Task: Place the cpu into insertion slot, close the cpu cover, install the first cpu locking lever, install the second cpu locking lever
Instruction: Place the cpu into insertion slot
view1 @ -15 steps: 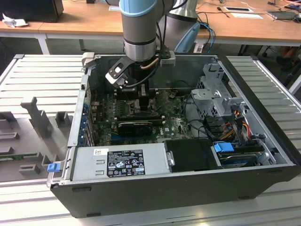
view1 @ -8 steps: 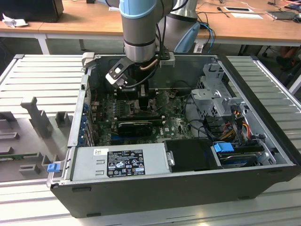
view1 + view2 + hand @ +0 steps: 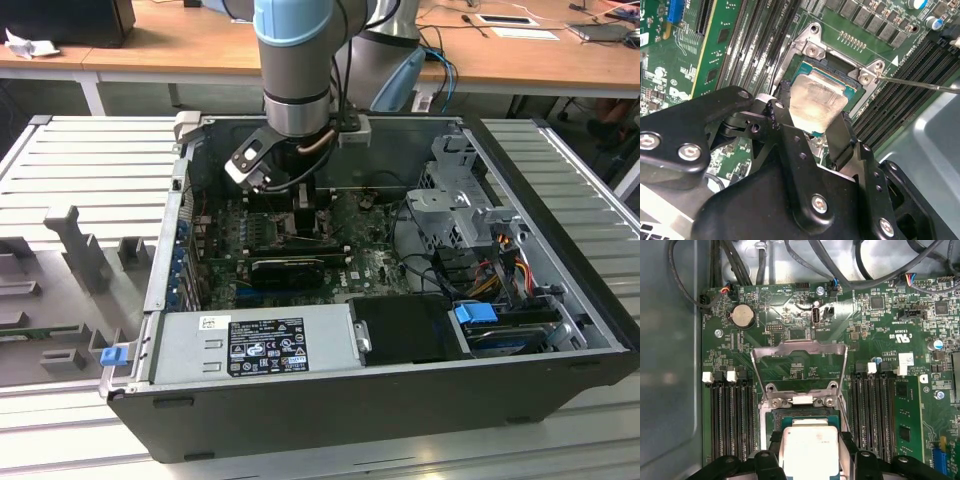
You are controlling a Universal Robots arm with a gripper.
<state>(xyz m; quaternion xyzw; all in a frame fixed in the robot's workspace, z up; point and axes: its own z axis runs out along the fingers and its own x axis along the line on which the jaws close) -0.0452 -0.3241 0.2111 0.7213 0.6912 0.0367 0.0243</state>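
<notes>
In both wrist views my gripper (image 3: 812, 107) (image 3: 811, 442) is shut on the cpu (image 3: 817, 102) (image 3: 810, 450), a silvery square chip with a black finger on each of two opposite edges. The chip hangs level, right over the insertion slot (image 3: 800, 414) (image 3: 837, 75); I cannot tell whether it touches the socket. Beyond the socket the cpu cover (image 3: 799, 346), a thin silver frame, stands hinged up and open. A thin wire locking lever (image 3: 920, 86) sticks out sideways from the socket corner. In the exterior view the gripper (image 3: 292, 200) reaches down into the open computer case.
Long black memory slots (image 3: 730, 415) (image 3: 875, 410) run along both sides of the socket. Cables (image 3: 840, 275) cross the case wall behind the board. A grey power supply (image 3: 255, 340), a black expansion card (image 3: 290, 268) and a metal drive cage (image 3: 460, 200) surround the work area.
</notes>
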